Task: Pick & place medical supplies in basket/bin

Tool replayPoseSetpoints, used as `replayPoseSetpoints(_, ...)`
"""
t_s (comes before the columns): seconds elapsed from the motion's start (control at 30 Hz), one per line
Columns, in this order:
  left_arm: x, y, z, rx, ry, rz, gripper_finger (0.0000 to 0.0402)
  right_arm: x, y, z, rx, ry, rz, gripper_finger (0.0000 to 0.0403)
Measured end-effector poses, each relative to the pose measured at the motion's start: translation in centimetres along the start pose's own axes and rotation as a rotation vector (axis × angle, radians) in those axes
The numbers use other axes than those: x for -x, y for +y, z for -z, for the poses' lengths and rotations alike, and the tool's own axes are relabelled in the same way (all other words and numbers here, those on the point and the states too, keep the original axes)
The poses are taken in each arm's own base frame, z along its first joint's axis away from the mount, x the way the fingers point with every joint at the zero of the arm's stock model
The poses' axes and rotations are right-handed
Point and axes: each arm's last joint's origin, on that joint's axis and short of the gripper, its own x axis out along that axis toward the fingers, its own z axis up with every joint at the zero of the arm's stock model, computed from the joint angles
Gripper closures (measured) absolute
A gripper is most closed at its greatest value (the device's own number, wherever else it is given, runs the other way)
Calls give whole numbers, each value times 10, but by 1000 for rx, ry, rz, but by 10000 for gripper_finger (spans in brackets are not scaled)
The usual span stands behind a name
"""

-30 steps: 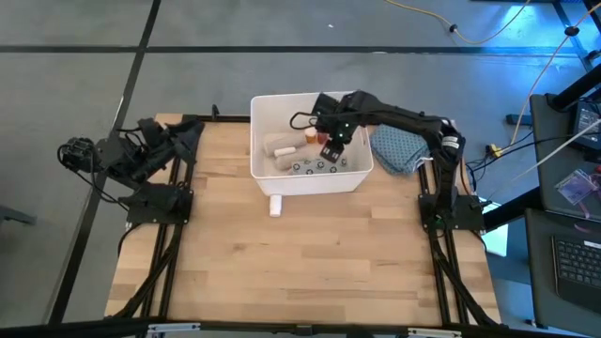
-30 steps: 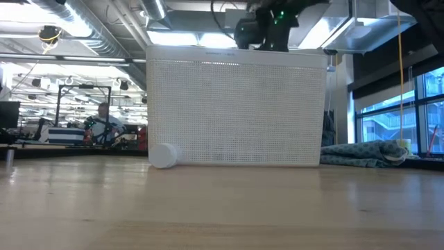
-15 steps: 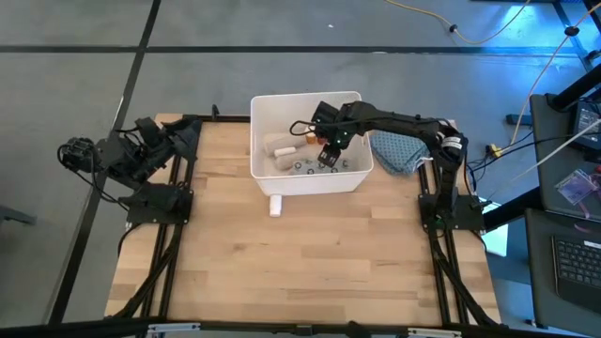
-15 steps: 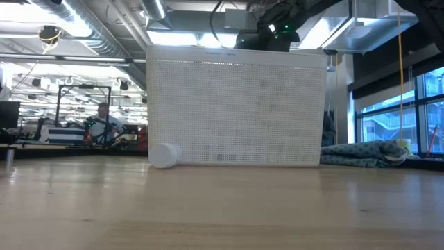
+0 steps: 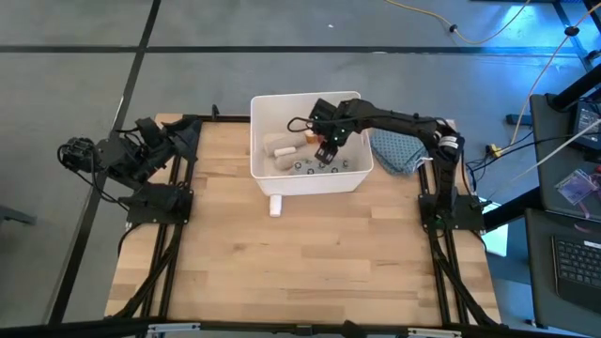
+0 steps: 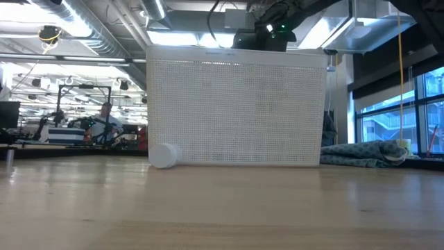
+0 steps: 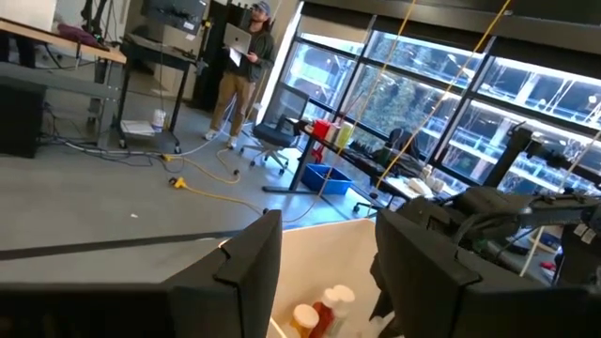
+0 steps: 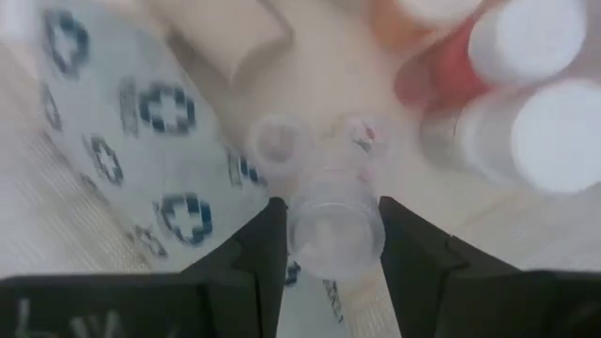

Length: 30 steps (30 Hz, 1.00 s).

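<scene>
Carefully now: you are holding the right tool [image 5: 323, 155] inside the white bin [image 5: 266, 103], its fingers clamped on a small clear vial [image 8: 333, 223] just above the dotted packet [image 8: 103, 160] and beside the white-capped bottles [image 8: 554, 131]. Letting go too high could be sending the vial bouncing against those bottles. One white roll [image 5: 276, 206] is lying on the table outside the bin. The left tool [image 7: 329, 272] is waiting half apart, holding nothing, off the table's left edge.

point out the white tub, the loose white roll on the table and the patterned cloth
white tub [image 5: 260, 172]: high view, on its front left rim.
white roll [image 5: 275, 205]: high view, on the middle of the roll.
patterned cloth [image 5: 394, 150]: high view, on the middle of the bunched fabric.
</scene>
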Motion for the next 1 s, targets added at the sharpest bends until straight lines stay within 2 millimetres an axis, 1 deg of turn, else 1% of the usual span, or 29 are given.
replayPoseSetpoints(0.17, 0, 0, 0, -4, 1, 0, 233, 20, 2, -13, 1, -87, -34, 264)
replayPoseSetpoints(0.37, 0, 0, 0, -51, 0, 0, 233, 22, 10, -15, 26, -99, -68, 264)
replayPoseSetpoints(0.5, 0, 0, 0, -54, 0, -3, 233, 15, 18, -15, 63, -88, -74, 264)
replayPoseSetpoints(0.6, 0, 0, 0, -48, -2, -8, 233, 2, 23, -16, 75, -46, -94, 264)
replayPoseSetpoints(0.63, 0, 0, 0, -39, -2, -8, 233, -4, 24, -16, 78, -31, -97, 264)
replayPoseSetpoints(0.83, 0, 0, 0, -9, -3, -8, 233, -19, 23, -21, 101, -21, -103, 264)
replayPoseSetpoints(0.93, 0, 0, 0, 4, -2, -7, 233, -31, 20, -17, 114, 33, -85, 264)
replayPoseSetpoints(0.97, 0, 0, 0, 5, -1, -4, 233, -30, 19, -17, 114, 34, -84, 264)
replayPoseSetpoints(1.0, 0, 0, 0, 5, 0, 1, 233, -26, 19, -19, 112, 8, -81, 264)
